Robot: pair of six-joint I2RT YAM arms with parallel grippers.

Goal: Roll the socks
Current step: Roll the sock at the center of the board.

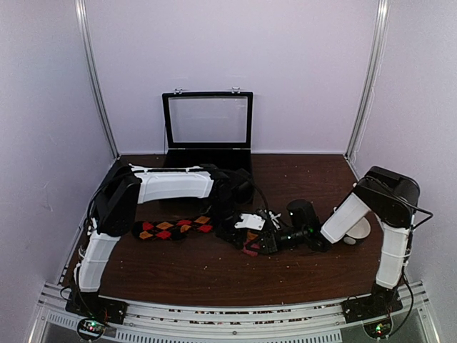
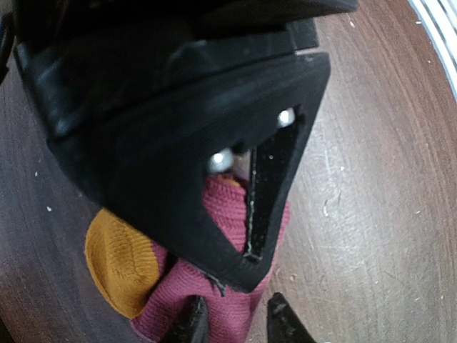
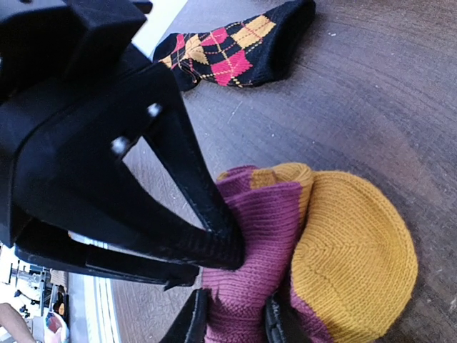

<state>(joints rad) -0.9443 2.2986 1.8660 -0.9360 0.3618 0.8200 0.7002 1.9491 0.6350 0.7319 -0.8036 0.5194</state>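
Observation:
The pink sock (image 3: 264, 243) lies bunched mid-table, its orange toe (image 3: 357, 264) folded against the magenta part. A fold of magenta fabric fills the gap of my right gripper (image 3: 235, 325), which is shut on it. In the left wrist view my left gripper (image 2: 239, 325) straddles the sock's edge (image 2: 235, 300): one fingertip (image 2: 193, 321) is over the fabric, the other is on bare wood with a gap showing, so it is open. Both grippers (image 1: 239, 227) (image 1: 263, 243) meet at the pink sock (image 1: 251, 249). The black argyle sock (image 1: 173, 229) (image 3: 228, 46) lies flat to the left, untouched.
An open black case (image 1: 207, 121) with a clear lid stands at the back centre. A white round object (image 1: 357, 230) sits behind the right arm's forearm. Purple walls close in on both sides and a metal rail runs along the near edge.

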